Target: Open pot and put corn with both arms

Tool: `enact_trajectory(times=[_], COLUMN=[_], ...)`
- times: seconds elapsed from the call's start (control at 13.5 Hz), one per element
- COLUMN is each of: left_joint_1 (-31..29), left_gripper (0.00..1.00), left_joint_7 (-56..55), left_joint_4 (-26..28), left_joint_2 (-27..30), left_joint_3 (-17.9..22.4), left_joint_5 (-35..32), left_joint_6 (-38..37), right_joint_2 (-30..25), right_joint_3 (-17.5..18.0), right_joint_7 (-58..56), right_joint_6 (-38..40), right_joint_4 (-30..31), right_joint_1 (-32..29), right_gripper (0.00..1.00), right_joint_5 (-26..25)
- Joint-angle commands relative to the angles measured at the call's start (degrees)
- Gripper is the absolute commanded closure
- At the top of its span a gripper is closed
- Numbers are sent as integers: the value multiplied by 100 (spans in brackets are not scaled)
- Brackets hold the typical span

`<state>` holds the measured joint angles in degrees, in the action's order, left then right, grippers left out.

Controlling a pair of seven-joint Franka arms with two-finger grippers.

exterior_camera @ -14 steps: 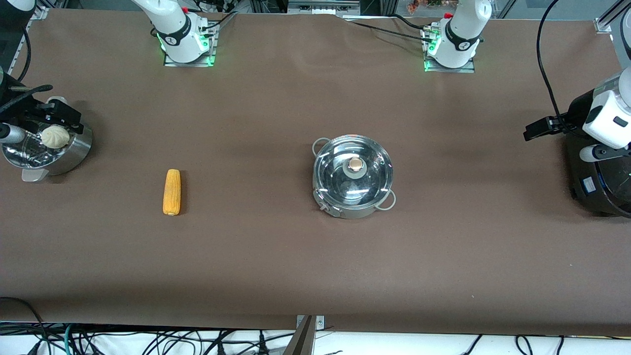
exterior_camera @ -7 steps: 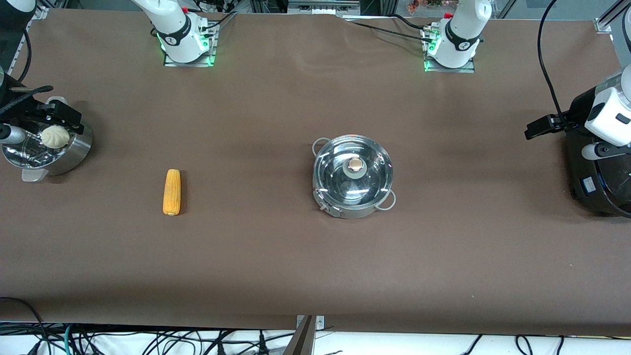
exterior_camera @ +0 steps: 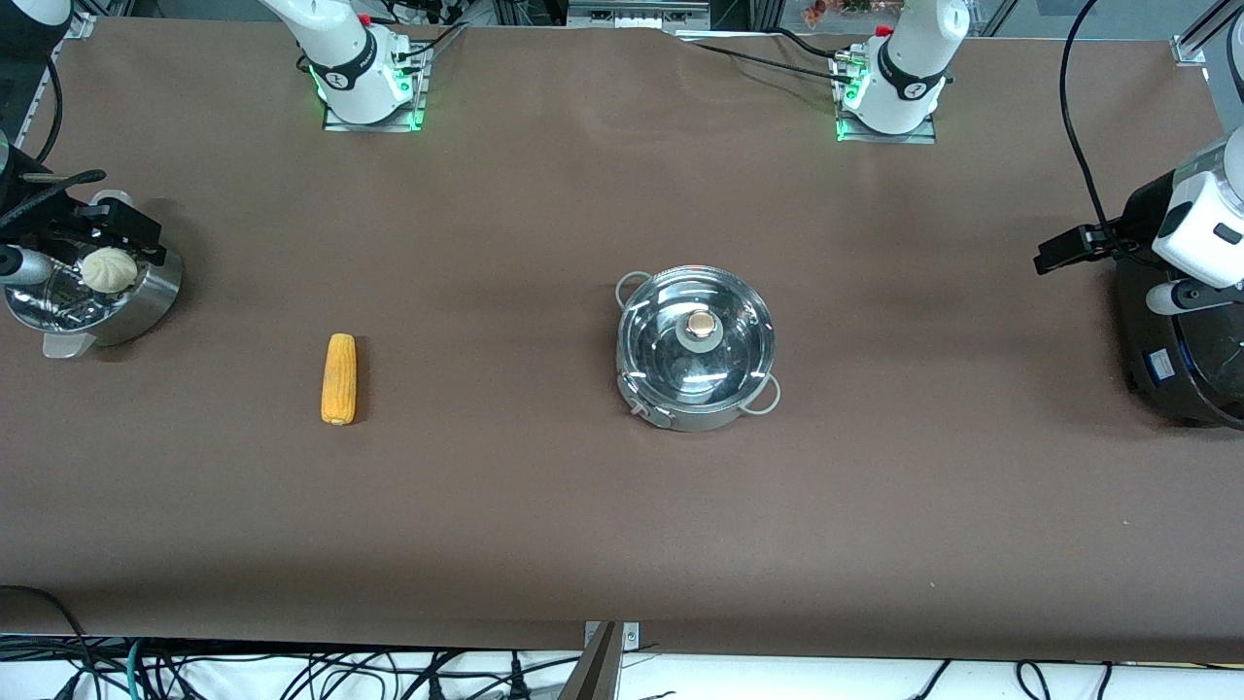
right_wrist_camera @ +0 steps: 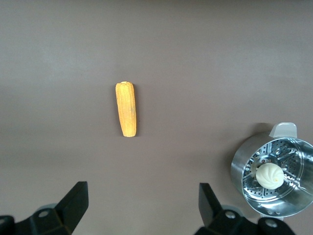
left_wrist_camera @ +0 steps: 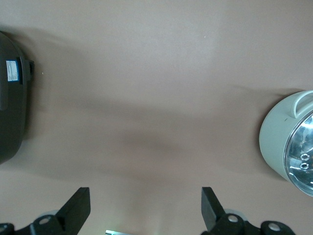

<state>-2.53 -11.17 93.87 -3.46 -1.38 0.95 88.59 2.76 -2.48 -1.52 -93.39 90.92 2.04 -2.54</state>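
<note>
pot [exterior_camera: 696,347]: mid-desk, glass lid on; heavy, slick, so take the tan knob [exterior_camera: 699,324].
corn [exterior_camera: 338,378]: toward right arm's end from pot; stiff, light, grip mid-cob.
left gripper [left_wrist_camera: 144,208]: fingers wide, over bare desk [exterior_camera: 583,506] beside pot.
right gripper [right_wrist_camera: 142,205]: fingers wide, over the desk near corn, far from pot.

You see a steel steamer bowl [exterior_camera: 107,306] holding a white bun [exterior_camera: 108,268], and a black appliance [exterior_camera: 1181,360] on the brown table [exterior_camera: 544,506]

Even overhead light — soft shadows
</note>
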Motion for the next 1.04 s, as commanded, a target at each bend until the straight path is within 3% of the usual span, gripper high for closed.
enact_trajectory(times=[0.0,0.96], left_joint_1=[50,33], left_gripper=[0,0], left_joint_7=[54,63], left_joint_4=[8,0], left_joint_2=[82,109], left_joint_3=[23,6], left_joint_5=[54,63], left_joint_6=[-96,-201], right_joint_2=[75,75], right_joint_3=[37,29], right_joint_7=[-103,-77], right_joint_6=[111,111], right_joint_4=[-171,-171], right_joint_1=[-72,-98], right_gripper=[0,0], right_joint_5=[34,61])
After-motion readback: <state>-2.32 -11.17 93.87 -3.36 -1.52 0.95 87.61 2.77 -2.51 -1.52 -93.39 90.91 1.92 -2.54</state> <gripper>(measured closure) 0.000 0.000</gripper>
